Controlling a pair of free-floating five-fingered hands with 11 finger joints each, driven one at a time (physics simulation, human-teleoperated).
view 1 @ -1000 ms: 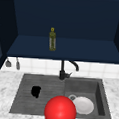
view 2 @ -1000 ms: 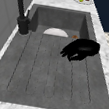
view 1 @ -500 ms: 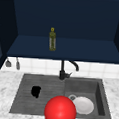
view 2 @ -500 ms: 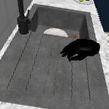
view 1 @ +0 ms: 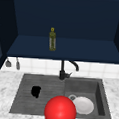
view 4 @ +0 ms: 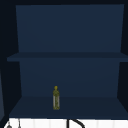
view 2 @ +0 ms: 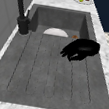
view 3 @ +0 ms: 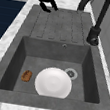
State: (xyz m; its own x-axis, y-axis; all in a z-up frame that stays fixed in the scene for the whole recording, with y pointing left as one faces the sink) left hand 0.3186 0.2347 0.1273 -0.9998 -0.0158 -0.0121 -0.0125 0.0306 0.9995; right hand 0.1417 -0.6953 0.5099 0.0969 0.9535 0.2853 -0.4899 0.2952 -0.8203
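Left hand [view 1: 35, 91] low at the left of the front view, hanging over the ribbed drainboard [view 1: 23, 93] of the sink [view 1: 103, 97]. Fingers loosely bent and apart, clasping nothing, palm turned down. Seen from the left side [view 2: 80, 49] at centre right, fingertips aimed at the grooves [view 2: 36, 62] and seemingly just clear of them, though contact cannot be ruled out. Seen from the right side [view 3: 46, 0] at the upper left, near the drainboard's outer edge, well apart from the basin.

White plate [view 3: 53, 82] flat on the basin floor, lower centre of the right side view, just beside the drain [view 3: 70, 73]; probably lying there because the basin is the wet, contained spot. Small brown lump [view 3: 26, 75] to the plate's left, apart from it, too blurred to name. Black tap [view 1: 62, 70] upright behind the divide between drainboard and basin, spout arched towards the basin side.

Grooves running towards the basin, presumably to shed water that way.

Red ball [view 1: 60, 110] at bottom centre of the front view, covering part of the sink's front edge; support not discernible. Greenish bottle [view 4: 56, 98] upright on the dark shelf [view 4: 100, 107], kept high and dry above the worktop [view 1: 1, 92].
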